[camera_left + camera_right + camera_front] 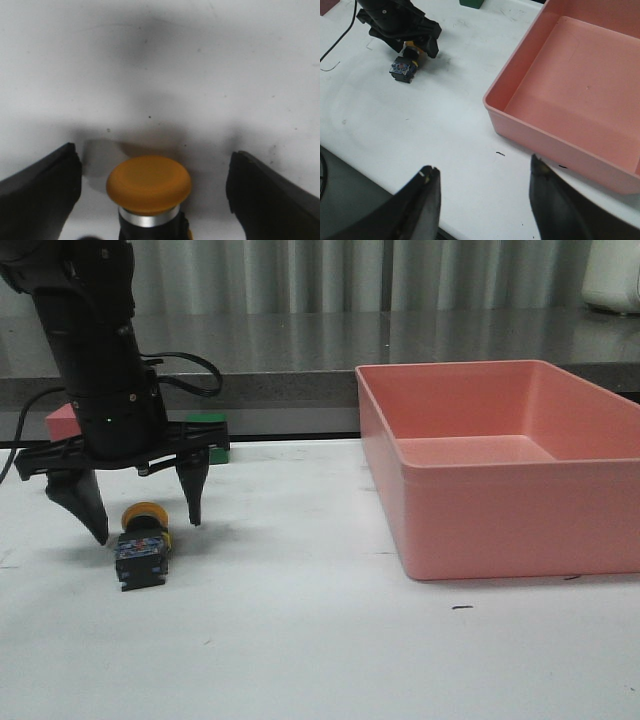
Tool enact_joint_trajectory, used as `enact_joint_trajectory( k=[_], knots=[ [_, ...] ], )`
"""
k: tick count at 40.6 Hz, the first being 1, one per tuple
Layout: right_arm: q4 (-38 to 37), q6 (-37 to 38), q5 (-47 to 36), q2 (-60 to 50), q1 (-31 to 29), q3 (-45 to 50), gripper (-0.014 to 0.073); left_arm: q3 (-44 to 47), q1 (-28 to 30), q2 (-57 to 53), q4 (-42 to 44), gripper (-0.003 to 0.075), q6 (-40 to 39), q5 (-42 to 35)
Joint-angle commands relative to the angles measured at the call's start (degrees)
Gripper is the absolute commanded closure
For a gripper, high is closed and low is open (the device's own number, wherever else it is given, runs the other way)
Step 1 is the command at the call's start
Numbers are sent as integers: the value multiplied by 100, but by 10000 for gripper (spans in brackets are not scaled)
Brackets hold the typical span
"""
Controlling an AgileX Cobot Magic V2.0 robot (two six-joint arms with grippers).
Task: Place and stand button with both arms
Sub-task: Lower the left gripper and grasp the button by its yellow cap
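Down at the left gripper (pixel 145 525), the jaws are spread wide and pinch nothing; the two fingertips hang just above the white table (pixel 300 640), one to each side of the button (pixel 143 545). The left wrist view shows this best: the yellow cap (pixel 148 182) sits between the two dark fingers (pixel 37 197), with a clear gap on both sides, so neither pad touches it. The button lies on its side, not standing. Its long axis runs roughly toward and away from the robot, cap pointing away toward the far edge and the black and bluish base toward the camera in the front view. That axis lies across the line between the fingertips, so a closing pinch would likely take the neck or cap from the sides, which looks like the approach in hand. The left arm is plainly the nearer one. The right gripper (pixel 485 200) is well apart, hovering over the near edge of the table, its jaws also spread and empty, with the button far off across the table. Behind the left arm a green cube (pixel 208 435) and a pink cube (pixel 62 422) sit near the back of the table. To the right stands a pink bin (pixel 500 530), well apart from the button.
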Motion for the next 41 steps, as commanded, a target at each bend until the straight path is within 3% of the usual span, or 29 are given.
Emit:
enact_joint_trajectory(
  k=[1,8,20,41],
  knots=[
    [105,-48,-380,-43,-45,-135,171,-153,-5,-172,-47,156,-63,-7],
    [105,-48,-380,-43,-45,-135,171,-153,-5,-62,-131,186,-53,-20],
    [105,-48,-380,-43,-45,-135,171,-153,-5,-63,-378,412,204,130],
    [105,-48,-380,-43,-45,-135,171,-373,-5,-379,-523,427,547,363]
  ],
)
